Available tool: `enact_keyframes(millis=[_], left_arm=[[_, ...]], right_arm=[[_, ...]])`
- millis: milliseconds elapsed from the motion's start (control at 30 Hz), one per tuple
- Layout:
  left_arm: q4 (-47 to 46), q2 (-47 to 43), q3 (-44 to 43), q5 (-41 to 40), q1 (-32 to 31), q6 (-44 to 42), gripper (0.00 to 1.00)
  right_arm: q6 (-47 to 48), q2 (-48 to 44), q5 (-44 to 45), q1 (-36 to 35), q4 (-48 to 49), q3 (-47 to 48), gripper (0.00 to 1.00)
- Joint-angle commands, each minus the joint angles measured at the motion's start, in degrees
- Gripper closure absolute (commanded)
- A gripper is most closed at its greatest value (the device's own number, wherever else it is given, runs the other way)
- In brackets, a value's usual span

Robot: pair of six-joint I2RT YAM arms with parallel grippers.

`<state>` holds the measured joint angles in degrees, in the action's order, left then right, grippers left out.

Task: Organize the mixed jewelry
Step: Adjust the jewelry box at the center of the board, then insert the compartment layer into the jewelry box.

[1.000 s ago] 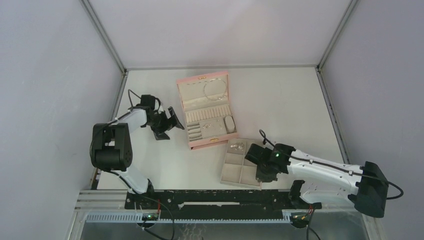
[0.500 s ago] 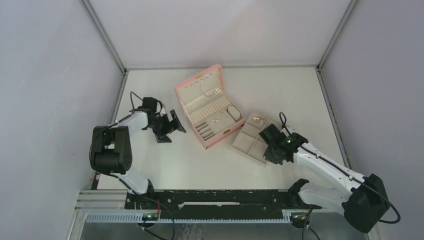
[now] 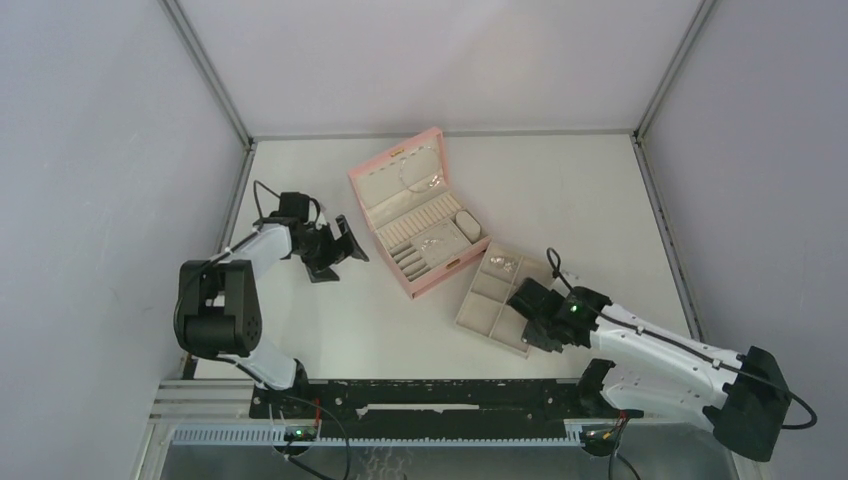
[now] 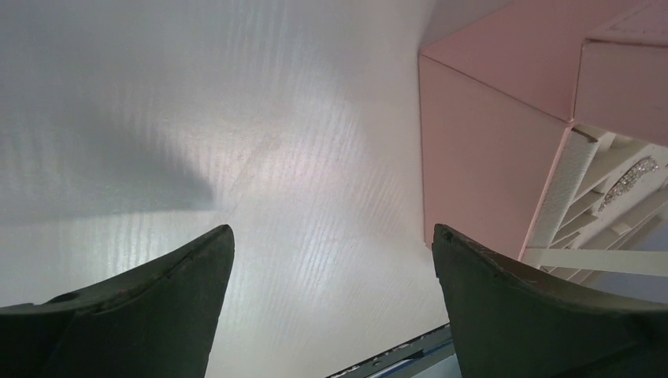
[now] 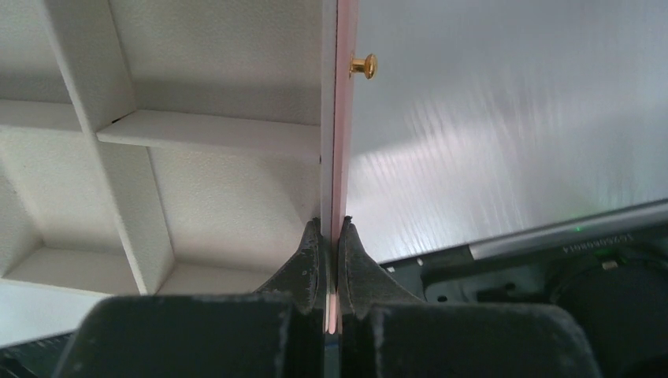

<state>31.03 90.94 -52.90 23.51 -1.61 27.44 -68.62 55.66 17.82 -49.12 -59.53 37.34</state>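
Two end effectors at work: the right end effector (image 5: 331, 230) pinches the tray (image 3: 478, 316) wall, the left end effector (image 3: 340, 245) hangs spread beside the pink box (image 3: 450, 270). The jewelry (image 3: 500, 264) glints in the tray's far compartment and the box; best slide the tray flat and slow, no spills.
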Motion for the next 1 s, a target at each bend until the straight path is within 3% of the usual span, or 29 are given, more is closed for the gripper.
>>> enact_keyframes(millis=[0,200,433,667,967], left_arm=[[-3.08,-0.71,-1.66,0.12,3.49,0.37,0.00],[-6.55,2.40,-5.01,0.81,5.78,4.41,0.00],[-6.26,8.99,-13.06,0.10,5.77,6.41,0.00],[-6.35,14.53,-17.67,1.36,5.65,7.77,0.00],[-6.75,17.02,-17.09,2.98,5.69,7.47,0.00]], right_arm=[[-8.19,-2.04,-1.31,-6.18,-2.17,-1.90,1.00],[-9.56,1.98,-3.17,-11.27,0.64,-2.27,1.00],[-7.87,4.70,-3.67,-11.38,6.72,-2.27,1.00],[-4.93,5.03,-3.23,-7.50,8.37,-2.27,1.00],[-1.48,5.81,-3.15,-3.28,10.95,-2.27,1.00]])
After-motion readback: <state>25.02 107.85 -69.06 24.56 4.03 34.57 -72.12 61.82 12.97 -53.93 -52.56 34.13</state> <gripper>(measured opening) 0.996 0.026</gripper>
